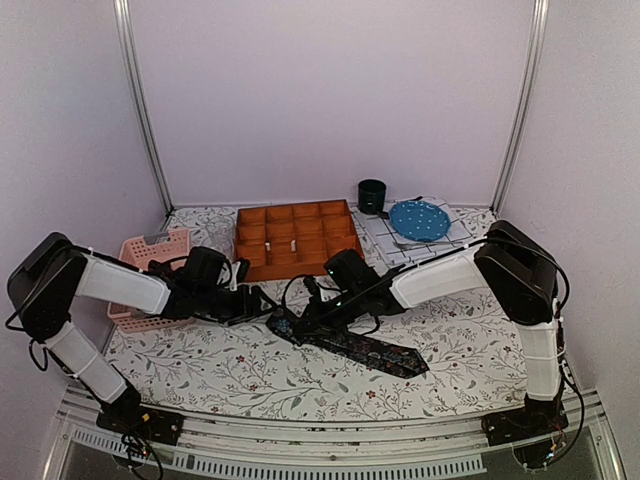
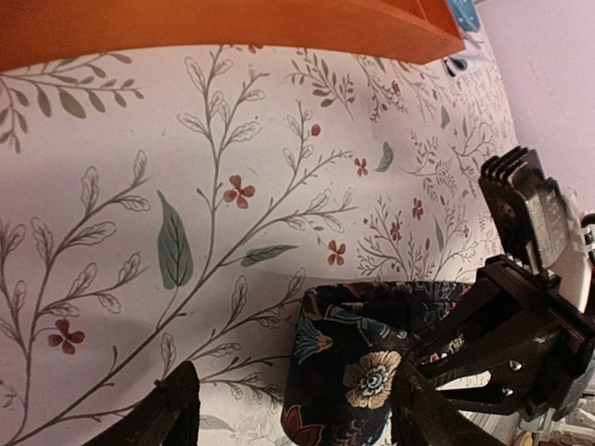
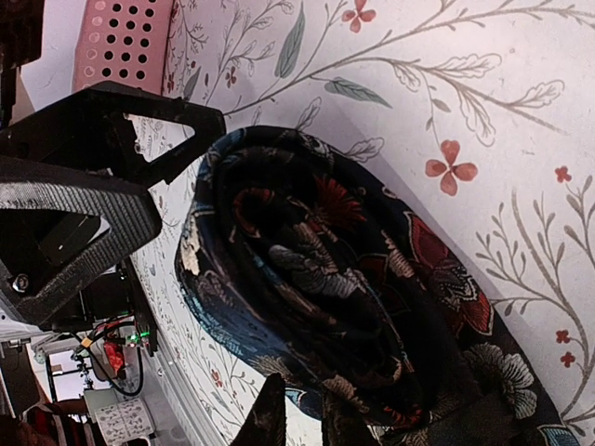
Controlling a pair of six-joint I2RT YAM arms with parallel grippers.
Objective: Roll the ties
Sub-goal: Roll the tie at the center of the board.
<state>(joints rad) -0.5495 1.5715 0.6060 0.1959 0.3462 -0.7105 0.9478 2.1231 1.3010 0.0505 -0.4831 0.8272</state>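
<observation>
The tie (image 1: 375, 350) lies on the worktop (image 1: 200, 370), one end rolled — right jaws narrow, nipping the coil, left jaws wide astride it. I'd keep turns tight, edges squared — no slack.

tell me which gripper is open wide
The left gripper: its fingers straddle the rolled end of the tie, while the right gripper is pinched narrow on it.

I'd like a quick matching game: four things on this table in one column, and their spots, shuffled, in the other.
Things:
1 tie
2 pink basket
3 blue plate
4 orange divided tray

Spots, seen from the arms' side:
A far right
B far middle
C left side
D near middle, partly rolled

Pairs: 1-D, 2-C, 3-A, 4-B
</observation>
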